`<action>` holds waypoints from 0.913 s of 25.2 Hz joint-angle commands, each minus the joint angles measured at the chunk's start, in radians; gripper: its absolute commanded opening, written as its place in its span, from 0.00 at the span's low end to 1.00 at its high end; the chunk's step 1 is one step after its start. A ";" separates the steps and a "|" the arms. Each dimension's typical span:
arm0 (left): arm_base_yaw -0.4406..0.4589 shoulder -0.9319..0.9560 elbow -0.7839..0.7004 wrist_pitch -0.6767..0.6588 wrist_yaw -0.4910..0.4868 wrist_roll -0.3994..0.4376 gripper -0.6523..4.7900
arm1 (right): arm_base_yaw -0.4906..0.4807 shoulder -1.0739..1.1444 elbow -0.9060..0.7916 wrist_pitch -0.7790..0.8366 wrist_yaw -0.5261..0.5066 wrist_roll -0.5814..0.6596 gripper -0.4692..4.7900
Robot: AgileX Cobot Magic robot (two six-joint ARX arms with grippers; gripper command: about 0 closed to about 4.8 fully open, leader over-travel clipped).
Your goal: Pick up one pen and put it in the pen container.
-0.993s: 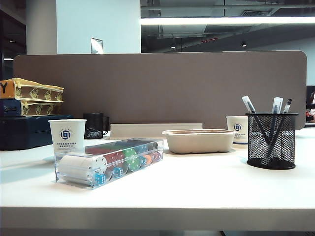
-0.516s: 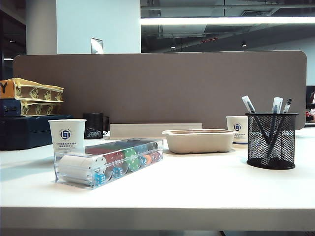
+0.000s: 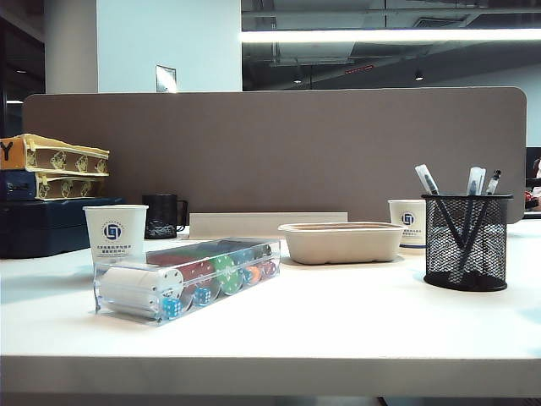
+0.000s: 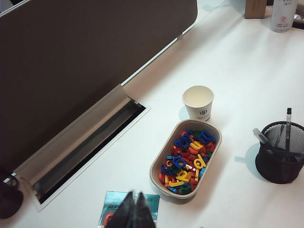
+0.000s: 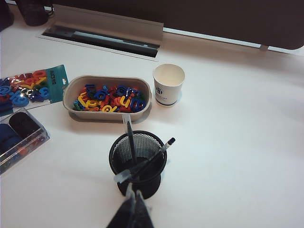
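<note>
The pen container (image 3: 467, 241), a black wire-mesh cup, stands at the right of the table. Three pens lean inside it, their tops (image 3: 476, 180) sticking out over the rim. From the right wrist view the container (image 5: 137, 159) holds a dark-barrelled pen (image 5: 130, 142) next to two others. My right gripper (image 5: 134, 189) hovers just at its near side, shut with nothing in it. My left gripper (image 4: 136, 194) is shut and empty over a teal packet (image 4: 111, 209), well away from the container (image 4: 280, 154). Neither gripper shows in the exterior view.
A pulp tray (image 4: 159, 164) full of coloured plastic letters lies beside a white paper cup (image 4: 198, 102). A clear box of chips (image 3: 188, 277), another paper cup (image 3: 116, 233) and a black mug (image 3: 162, 216) stand at the left. The brown divider (image 3: 279, 152) closes the back.
</note>
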 commanded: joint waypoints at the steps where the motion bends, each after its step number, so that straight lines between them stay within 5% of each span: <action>1: 0.003 -0.023 0.003 0.000 -0.008 0.003 0.11 | 0.008 0.001 0.004 0.045 0.002 -0.008 0.08; 23: 0.045 -0.254 -0.111 -0.142 -0.079 0.017 0.11 | 0.032 -0.004 0.004 0.065 0.002 -0.026 0.08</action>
